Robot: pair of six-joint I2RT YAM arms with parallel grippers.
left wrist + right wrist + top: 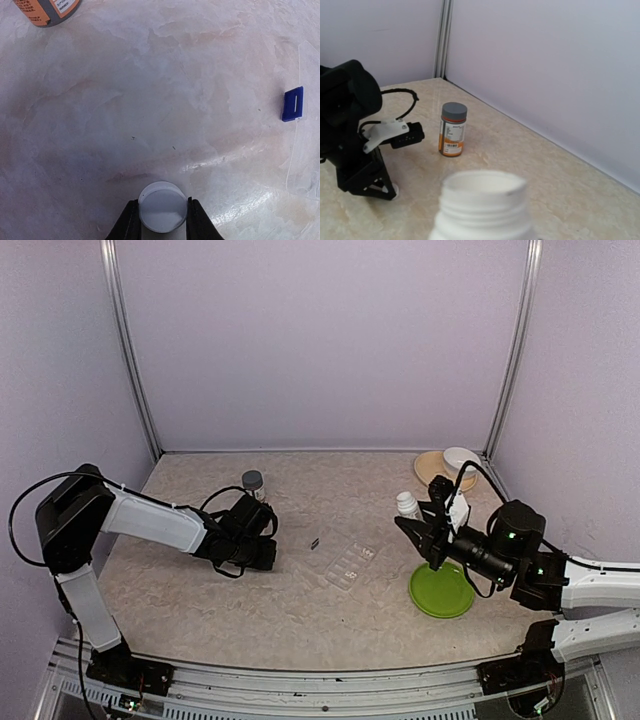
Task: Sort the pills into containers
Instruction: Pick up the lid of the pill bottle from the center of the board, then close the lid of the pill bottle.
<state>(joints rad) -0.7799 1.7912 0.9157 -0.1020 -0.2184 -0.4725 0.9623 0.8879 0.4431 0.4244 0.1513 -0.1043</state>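
Marbled beige tabletop (pixel 200 610) w/ pale walls behind it. Two black-and-white robot arms are reaching in from the near edge: L arm (pixel 150 520) and R arm (pixel 590 585).

A round green plate (pixel 441 589) is lying flat just beside the R claw (pixel 412 523), toward the near table edge. A round tan plate (pixel 432 468) and a white bowl (pixel 461 457) are sitting together beyond the R claw, in the far corner.

The small flat rectangular clear plastic pill box (pixel 345 562) w/ compartments is lying flat btw the two claws, apart from both. In the L wrist view it is showing at the R edge, ahead and to the side of the L claw (pixel 162 202). Can't tell what is lying inside it.

The R claw is gripping a white plastic bottle (pixel 485 200) w/ its mouth open. Its threaded neck is filling the bottom centre of the R wrist view. The fingers are hidden there, but the top view is showing black fingers around the bottle's body.

An orange bottle w/ a grey lid (pixel 252 480) is standing upright near the L claw, on its far side, not touching it.

The L claw is pinching a small white round cap (pixel 161 207), one black finger pressing on each side of it.

A tiny blue rectangular clip (pixel 293 104) is lying ahead of the L claw, to its R, touching the pill box's edge.
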